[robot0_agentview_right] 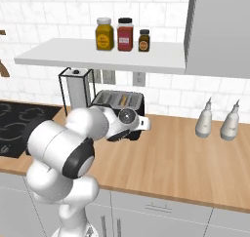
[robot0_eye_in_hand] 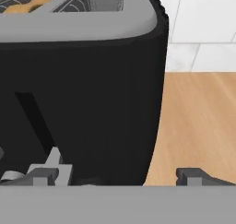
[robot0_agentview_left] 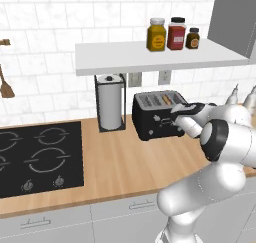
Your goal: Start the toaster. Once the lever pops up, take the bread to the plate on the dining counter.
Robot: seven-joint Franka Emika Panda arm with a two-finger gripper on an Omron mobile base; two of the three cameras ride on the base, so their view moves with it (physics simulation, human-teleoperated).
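Toaster [robot0_eye_in_hand: 83, 103] front fills left and centre of hand view, slot with lever at lower left; hand [robot0_eye_in_hand: 120, 176] open, tips spread, bread [robot0_eye_in_hand: 32, 2] top left.

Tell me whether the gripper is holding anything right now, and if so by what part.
Nothing is held. The gripper is open, its fingertips spread, close in front of the toaster. The bread sits in a slot on top.
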